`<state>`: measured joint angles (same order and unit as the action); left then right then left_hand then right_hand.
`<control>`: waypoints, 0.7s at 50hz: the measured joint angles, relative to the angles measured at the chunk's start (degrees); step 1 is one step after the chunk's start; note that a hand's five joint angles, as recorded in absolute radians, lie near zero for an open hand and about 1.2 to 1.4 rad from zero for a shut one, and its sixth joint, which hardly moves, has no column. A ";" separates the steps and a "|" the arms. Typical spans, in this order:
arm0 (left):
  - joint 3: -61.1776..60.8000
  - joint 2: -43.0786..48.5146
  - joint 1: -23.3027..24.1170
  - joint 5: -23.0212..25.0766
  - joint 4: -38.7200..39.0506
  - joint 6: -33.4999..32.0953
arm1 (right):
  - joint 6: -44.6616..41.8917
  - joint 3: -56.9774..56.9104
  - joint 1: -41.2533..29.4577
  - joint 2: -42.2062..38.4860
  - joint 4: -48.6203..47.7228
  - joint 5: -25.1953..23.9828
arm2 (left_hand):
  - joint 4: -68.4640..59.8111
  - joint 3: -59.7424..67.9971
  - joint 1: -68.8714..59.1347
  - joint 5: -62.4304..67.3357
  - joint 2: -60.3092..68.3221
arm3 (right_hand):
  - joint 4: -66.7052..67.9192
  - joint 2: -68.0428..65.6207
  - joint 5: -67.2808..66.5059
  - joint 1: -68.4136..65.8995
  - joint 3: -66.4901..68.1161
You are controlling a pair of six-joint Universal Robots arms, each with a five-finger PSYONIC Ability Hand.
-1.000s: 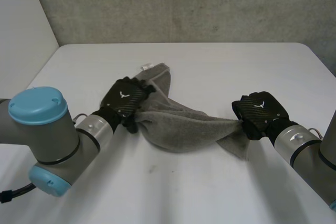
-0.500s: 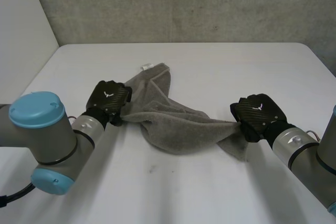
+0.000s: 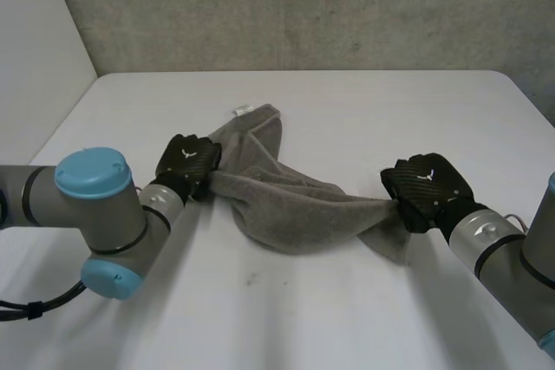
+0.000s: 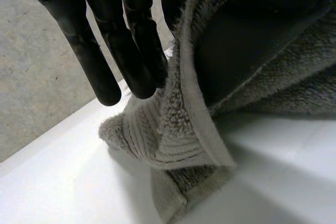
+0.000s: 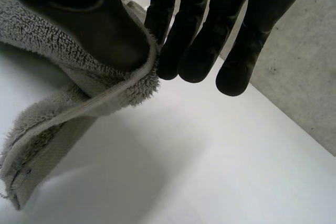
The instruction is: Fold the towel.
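Grey terry towel [image 3: 286,205] lay bunched mid white desk [image 3: 364,119], slack between both hands. Far corner with small white tag [image 3: 240,111] rested flat on desk. Left hand [image 3: 188,162] held towel's left edge, fingers [image 4: 131,40] and thumb pinching cloth. Hand sat slightly nearer towel than half second before, and blue-capped elbow [image 3: 91,175] had shifted toward towel too. Right hand [image 3: 427,188] pinched right edge between thumb and fingers [image 5: 194,35], position unchanged. Towel's shape barely altered.
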<state>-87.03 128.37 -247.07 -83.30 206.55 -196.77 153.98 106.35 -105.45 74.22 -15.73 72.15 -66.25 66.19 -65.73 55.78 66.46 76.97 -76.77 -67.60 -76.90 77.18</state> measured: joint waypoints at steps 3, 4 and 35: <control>0.62 -1.12 -0.25 -0.18 -0.42 0.19 | -0.01 -0.89 0.13 0.28 0.09 0.21 | -2.23 2.27 -1.63 2.06 2.03 | 0.00 0.00 0.01 0.00 0.00; 0.56 -2.40 -0.47 -0.23 -0.79 0.18 | -0.01 -1.44 0.21 0.49 0.22 0.28 | -2.68 2.72 -1.96 2.43 2.49 | 0.00 0.00 0.00 0.00 0.00; 26.73 -41.24 -6.27 5.36 -45.97 -8.77 | -1.10 -58.44 0.63 14.36 51.32 0.37 | -3.50 3.50 -2.76 3.14 3.29 | 0.00 0.00 0.00 -0.01 0.00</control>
<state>-60.30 87.14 -253.34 -77.94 160.58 -205.54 152.88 47.91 -104.82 88.58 35.59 72.52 -69.75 69.70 -68.48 58.93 69.75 76.97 -76.77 -67.60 -76.91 77.18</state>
